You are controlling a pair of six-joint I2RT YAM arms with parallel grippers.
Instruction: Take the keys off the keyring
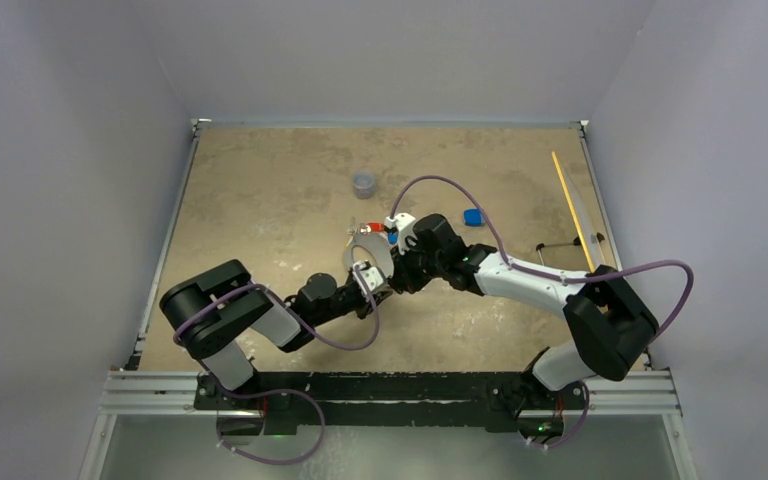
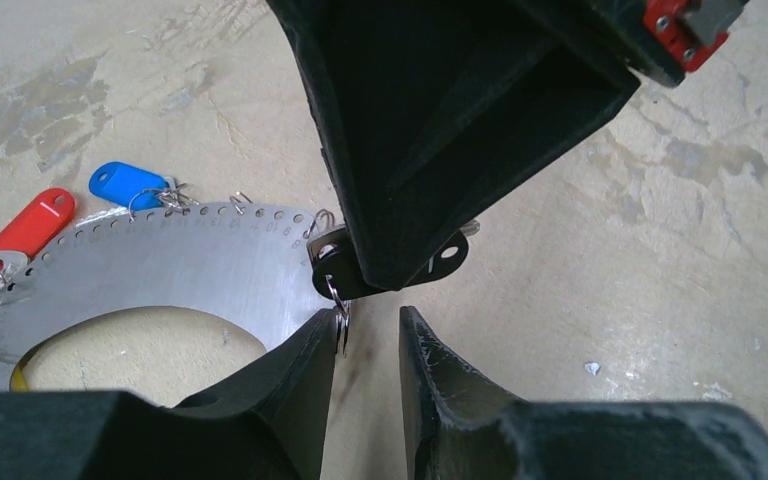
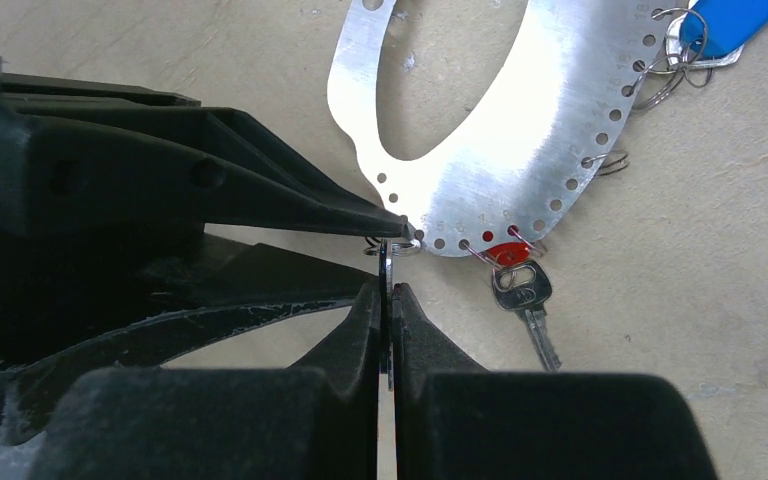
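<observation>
Right wrist view: right gripper (image 3: 388, 292) pinched shut on the black-tagged key (image 2: 332, 272) at the keyring's (image 3: 520, 150) end.
Left gripper (image 2: 368, 325) stands narrowly parted beside the keyring (nothing clamped); it should brace the keyring before the key is twisted off slowly.

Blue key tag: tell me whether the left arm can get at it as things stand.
Probably yes. The blue tag lies uncovered at the outer rim of the keyring, the left tool is open, though the right tool, clamped on the black tag, hangs close over that side.
</observation>
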